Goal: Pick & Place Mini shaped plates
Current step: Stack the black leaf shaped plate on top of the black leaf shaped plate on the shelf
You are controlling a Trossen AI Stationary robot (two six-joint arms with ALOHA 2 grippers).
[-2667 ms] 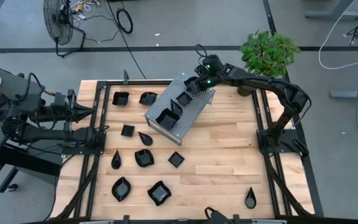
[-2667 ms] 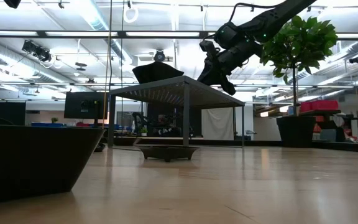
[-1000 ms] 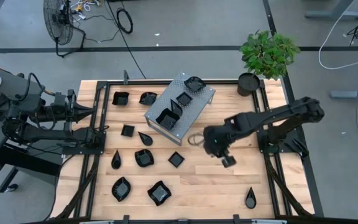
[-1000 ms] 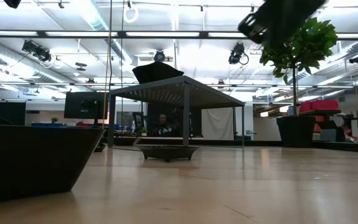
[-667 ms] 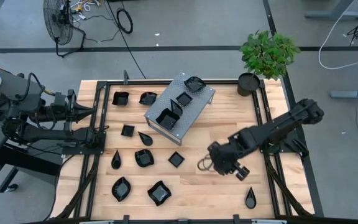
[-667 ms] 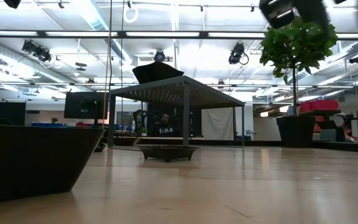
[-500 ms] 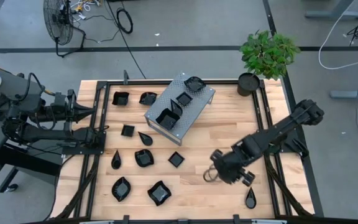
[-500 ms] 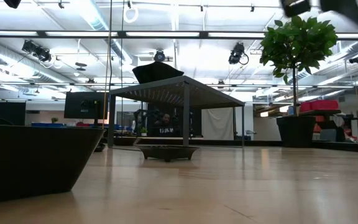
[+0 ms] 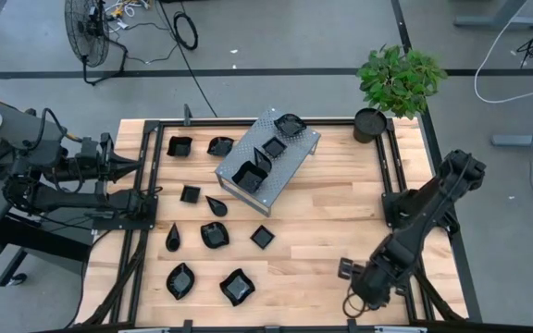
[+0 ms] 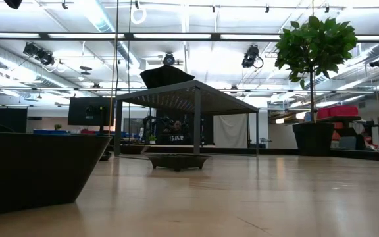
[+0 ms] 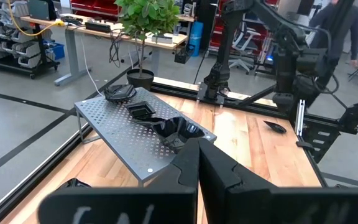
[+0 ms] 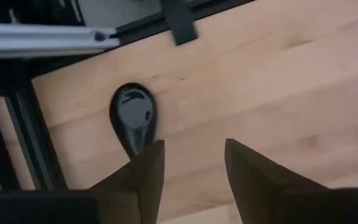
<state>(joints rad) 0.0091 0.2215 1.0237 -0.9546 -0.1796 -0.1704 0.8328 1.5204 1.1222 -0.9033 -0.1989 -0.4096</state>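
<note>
A teardrop mini plate (image 12: 133, 117) lies flat on the wood by the table's near right corner; in the high view my right arm covers it. My right gripper (image 12: 191, 163) (image 9: 367, 283) hovers open there, and the plate lies just outside one finger (image 12: 146, 171), not between the two. Four more plates (image 9: 290, 124) (image 9: 273, 146) (image 9: 248, 174) sit on the grey perforated metal box (image 9: 285, 171). Several others lie on the table's left half, among them a square one (image 9: 262, 237) and a wavy one (image 9: 237, 286). My left gripper (image 9: 135, 168) (image 11: 197, 168) waits shut at the left edge.
A round black pot (image 9: 368, 123) with a green plant stands at the far right corner. Black rails (image 9: 398, 176) run along the table's edges, and one (image 12: 17, 124) lies close beside the teardrop plate. Bare wood (image 9: 340, 208) fills the middle right.
My right gripper has swept from the table's middle toward the near edge and the right, down to the near right corner, where it now stands over the teardrop plate. It has left the low view. Before that, it opened and left a plate on the metal box.
</note>
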